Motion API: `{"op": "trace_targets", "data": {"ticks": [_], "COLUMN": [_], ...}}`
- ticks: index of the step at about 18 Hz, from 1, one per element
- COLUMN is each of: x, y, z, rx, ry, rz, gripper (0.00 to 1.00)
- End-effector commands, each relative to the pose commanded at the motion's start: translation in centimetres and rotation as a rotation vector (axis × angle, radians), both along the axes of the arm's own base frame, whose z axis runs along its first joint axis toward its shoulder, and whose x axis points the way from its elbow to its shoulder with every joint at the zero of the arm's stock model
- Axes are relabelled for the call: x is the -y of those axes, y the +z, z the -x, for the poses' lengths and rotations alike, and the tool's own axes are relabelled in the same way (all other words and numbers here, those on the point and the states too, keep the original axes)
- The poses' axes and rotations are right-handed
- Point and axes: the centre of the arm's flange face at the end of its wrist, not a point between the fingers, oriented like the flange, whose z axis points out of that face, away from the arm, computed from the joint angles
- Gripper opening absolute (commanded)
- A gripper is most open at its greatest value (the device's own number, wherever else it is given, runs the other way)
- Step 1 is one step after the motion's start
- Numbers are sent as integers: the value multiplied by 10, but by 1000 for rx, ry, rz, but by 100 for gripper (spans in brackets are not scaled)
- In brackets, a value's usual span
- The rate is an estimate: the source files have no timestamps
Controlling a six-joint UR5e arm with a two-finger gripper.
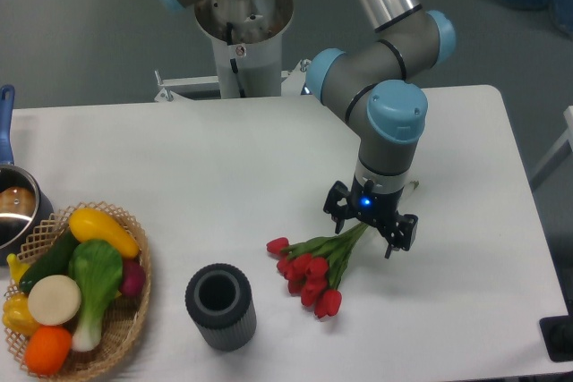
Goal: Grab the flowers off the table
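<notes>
A bunch of red tulips, the flowers (315, 267), lies on the smooth white table (224, 167) toward its right front area, closed buds fanned toward the front edge and green stems running up under the black two-finger gripper (372, 225), whose jaws stand apart astride the stems. Near the front edge stands a ribbed dark grey cylinder (220, 306) (open-topped), and at the left front corner a woven basket (125, 324) holds glossy vegetables; grey floor lies behind.

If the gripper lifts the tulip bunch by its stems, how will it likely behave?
The flowers are probably light. Gripped at the stem end, where the gripper sits, the red heads may droop. No tie is visible, so the stems could splay or slip.
</notes>
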Motion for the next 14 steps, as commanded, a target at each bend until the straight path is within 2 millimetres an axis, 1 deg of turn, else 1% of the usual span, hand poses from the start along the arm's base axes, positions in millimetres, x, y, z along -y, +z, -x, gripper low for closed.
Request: {"op": "trace_targets", "data": {"ticks": [2,6,9,14], "x": [6,12,12,11], "y": [-3,-19,-23,-28], "z": [0,-11,-12,-14], "rx": [-1,7,-11,-5], "ry": [-24,-66,-66,-71], "rz": [6,50,89,94], "gripper": [100,100,100,100]}}
